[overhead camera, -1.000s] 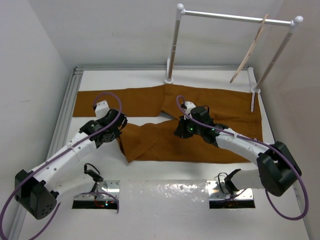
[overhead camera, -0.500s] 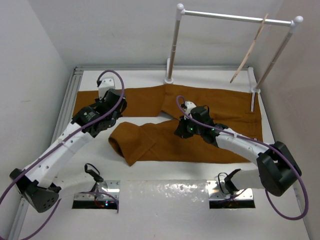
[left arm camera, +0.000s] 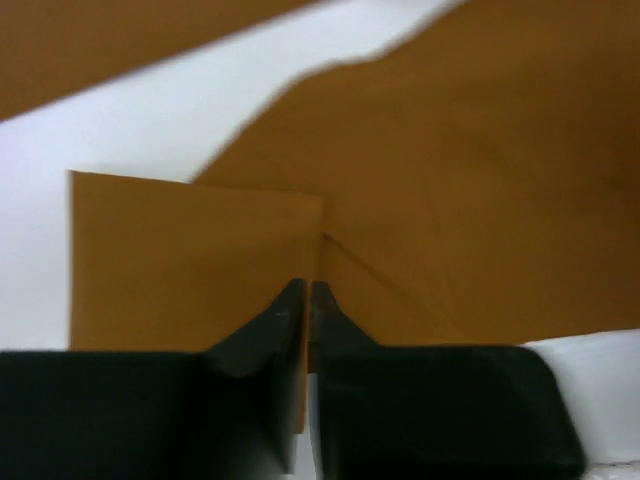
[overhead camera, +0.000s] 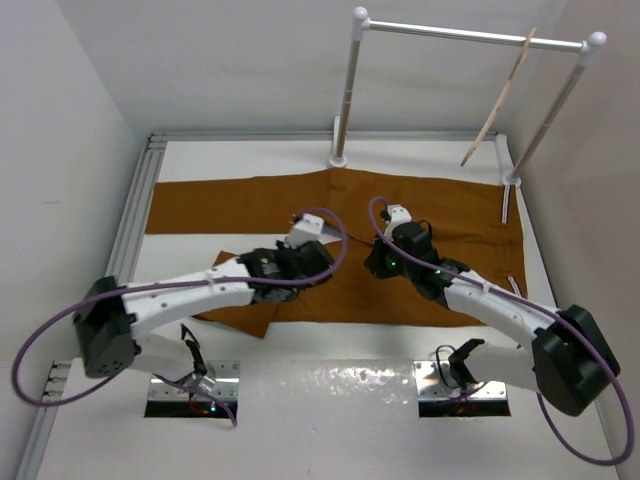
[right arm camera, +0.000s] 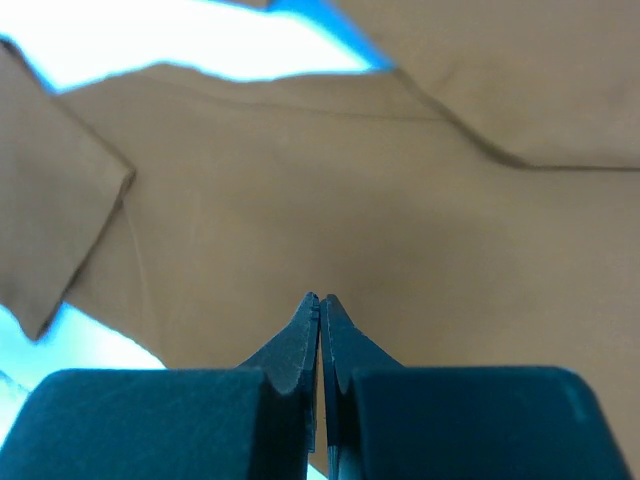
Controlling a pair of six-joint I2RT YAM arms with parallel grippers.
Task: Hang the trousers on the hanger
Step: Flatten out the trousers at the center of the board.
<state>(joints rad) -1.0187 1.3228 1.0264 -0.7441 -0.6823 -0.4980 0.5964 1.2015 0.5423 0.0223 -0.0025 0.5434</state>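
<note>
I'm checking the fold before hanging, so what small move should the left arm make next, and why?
Probably move the left tool down to the trousers, then take hold of the cloth. The left tool is empty above the trousers, and one leg lies only partly doubled over the rest.

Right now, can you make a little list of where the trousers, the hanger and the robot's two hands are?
trousers: rust-brown, lying on the table, one leg folded over
hanger: hanging on the white rail, nothing on it
left hand: above the trousers, holding nothing
right hand: fingers together at the trousers; pinching cloth or not, cannot tell
task: not done yet
</note>
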